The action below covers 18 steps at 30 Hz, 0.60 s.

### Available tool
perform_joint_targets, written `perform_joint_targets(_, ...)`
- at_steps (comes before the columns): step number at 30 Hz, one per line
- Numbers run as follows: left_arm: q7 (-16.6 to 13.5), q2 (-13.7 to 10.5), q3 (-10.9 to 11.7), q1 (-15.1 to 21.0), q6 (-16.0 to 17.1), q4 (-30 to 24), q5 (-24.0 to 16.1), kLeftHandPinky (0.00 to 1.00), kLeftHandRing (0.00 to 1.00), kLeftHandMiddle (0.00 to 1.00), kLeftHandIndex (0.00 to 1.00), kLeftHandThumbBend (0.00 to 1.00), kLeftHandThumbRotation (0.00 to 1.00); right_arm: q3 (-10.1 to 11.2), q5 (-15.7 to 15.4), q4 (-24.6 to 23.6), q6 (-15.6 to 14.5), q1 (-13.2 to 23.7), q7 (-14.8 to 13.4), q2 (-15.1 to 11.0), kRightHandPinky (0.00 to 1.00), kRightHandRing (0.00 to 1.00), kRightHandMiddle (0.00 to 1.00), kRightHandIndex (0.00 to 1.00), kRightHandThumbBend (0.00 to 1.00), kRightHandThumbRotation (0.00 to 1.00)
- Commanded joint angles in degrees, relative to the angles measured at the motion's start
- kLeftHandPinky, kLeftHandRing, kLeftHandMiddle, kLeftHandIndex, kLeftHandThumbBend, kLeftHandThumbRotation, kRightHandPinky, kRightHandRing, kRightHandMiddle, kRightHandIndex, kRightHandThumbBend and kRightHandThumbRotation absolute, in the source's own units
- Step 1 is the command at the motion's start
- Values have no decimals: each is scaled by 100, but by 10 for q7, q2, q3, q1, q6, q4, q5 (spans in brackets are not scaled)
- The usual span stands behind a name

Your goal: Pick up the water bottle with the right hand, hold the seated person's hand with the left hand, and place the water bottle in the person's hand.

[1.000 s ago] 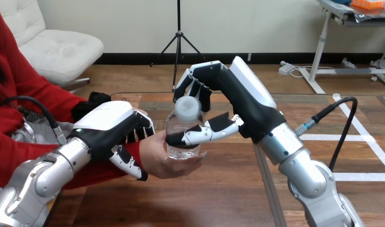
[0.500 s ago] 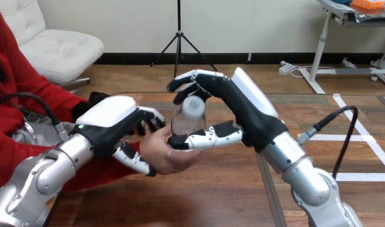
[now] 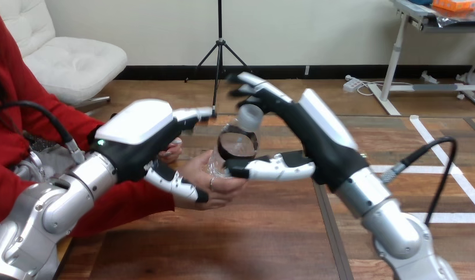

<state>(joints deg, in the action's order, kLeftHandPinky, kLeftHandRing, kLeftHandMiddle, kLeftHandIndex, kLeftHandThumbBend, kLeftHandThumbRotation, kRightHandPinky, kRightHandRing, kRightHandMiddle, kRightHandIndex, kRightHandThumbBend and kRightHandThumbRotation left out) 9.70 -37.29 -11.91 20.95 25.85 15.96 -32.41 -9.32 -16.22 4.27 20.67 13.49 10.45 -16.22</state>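
Observation:
The clear water bottle with a pale cap lies tilted in the person's hand, which is palm up over the table's left part. My right hand is open: its fingers stretch straight above the cap, and its thumb lies along the bottle's lower side. My left hand is over the person's wrist with straight fingers pointing right. Its thumb is in front of the person's hand.
The wooden table stretches across the front, with a dark seam right of the middle. The person's red sleeve fills the left edge. A black cable loops off my right forearm.
My right hand's fingers have uncurled from the bottle and lifted above its cap. My left hand's fingers have straightened off the person's wrist. The bottle has tilted in the person's hand.

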Motion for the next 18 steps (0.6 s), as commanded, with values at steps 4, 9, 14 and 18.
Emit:
perform_joint_targets(4, -27, -14, 28, -12, -1, -36, -5, 81, 93, 97, 99, 100, 41, 28, 12, -13, 14, 9, -15, -7, 94, 99, 98, 100, 100, 71)
perform_joint_targets(9, -50, -15, 36, -25, 14, -35, -5, 82, 94, 98, 100, 100, 43, 36, 16, -7, 19, 4, -18, -10, 90, 98, 98, 100, 100, 73)
perform_joint_targets(14, -60, -16, 41, -36, 22, -37, -2, 84, 96, 100, 100, 100, 48, 43, 17, -7, 18, -3, -20, -11, 89, 98, 97, 100, 100, 74)
perform_joint_targets(18, -61, -15, 47, -46, 23, -45, 5, 85, 98, 100, 100, 100, 50, 48, 23, -11, 14, -9, -16, -11, 88, 98, 97, 100, 100, 74)
